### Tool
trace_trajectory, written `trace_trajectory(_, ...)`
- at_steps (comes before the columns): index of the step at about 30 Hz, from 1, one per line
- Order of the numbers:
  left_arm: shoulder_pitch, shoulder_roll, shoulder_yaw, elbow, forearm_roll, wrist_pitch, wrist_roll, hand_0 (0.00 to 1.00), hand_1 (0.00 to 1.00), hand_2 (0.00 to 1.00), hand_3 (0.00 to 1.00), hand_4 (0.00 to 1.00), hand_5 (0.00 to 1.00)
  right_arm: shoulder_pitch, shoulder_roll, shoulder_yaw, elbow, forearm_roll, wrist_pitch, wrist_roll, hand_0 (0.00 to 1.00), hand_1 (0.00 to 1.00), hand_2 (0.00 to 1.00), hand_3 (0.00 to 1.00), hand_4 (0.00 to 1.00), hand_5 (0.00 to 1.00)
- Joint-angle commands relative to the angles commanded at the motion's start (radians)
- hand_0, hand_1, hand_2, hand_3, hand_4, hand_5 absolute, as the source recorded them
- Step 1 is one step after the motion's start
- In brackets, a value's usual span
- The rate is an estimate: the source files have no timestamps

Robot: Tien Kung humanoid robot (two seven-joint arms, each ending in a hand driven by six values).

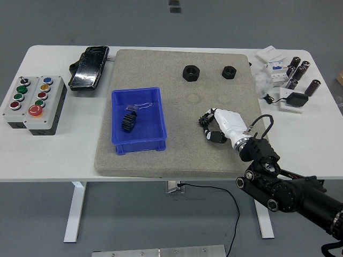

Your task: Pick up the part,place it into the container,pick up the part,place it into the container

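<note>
We see our right hand over the grey mat, fingers curled and holding a small black part. One gear-like part lies in the blue container to its left; two black nuts sit well beyond, near the mat's far edge.

Robotics lab or workshop bench: white height-adjustable table on grey floor, push-button control box far left, electrical components far right, grey foam mat centre.
</note>
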Motion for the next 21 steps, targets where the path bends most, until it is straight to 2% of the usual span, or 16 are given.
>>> trace_trajectory(12,0.0,-0.001,-0.001,0.0,-0.001,0.001,0.001,0.672,0.647,0.601,0.641,0.712,0.357,0.025,0.009,0.013,0.037,-0.016,-0.007,-0.01,0.683,0.603,0.457,0.664,0.546,0.214)
trace_trajectory(21,-0.002,-0.001,-0.003,0.0,0.001,0.001,0.002,0.672,0.647,0.601,0.642,0.712,0.358,0.093,0.036,-0.043,0.152,-0.022,-0.006,-0.038,0.681,0.603,0.456,0.663,0.548,0.226)
